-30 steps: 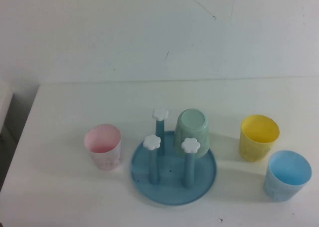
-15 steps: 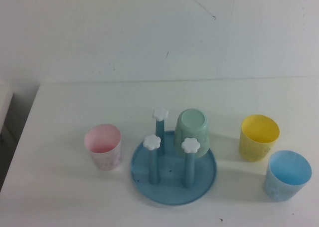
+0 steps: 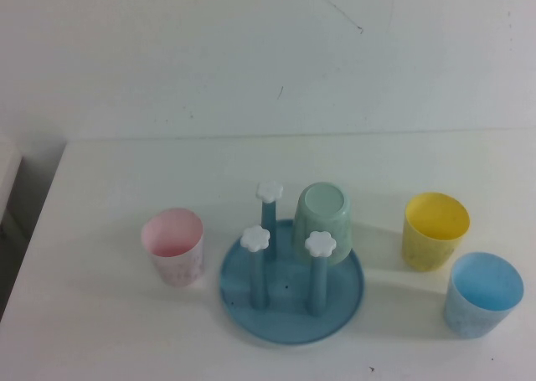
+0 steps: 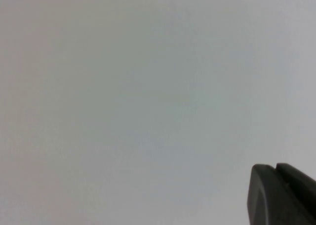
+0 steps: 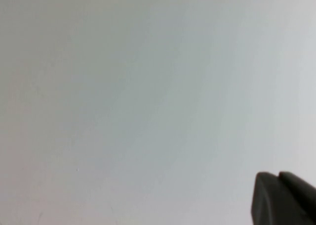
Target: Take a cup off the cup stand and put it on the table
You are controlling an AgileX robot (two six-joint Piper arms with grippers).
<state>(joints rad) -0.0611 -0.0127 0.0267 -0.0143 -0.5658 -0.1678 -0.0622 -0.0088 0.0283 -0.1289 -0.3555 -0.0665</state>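
No cup has moved: my left gripper and right gripper have only risen and turned, fingers together, off the table, the cup still upturned on the cup stand, so the task hasn't started.

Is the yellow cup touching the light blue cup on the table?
Apart. The high view shows a strip of white table between the yellow cup and the light blue cup, so their walls do not meet.

Matt mint plastic cup; smooth blue plastic cup stand, matt white table
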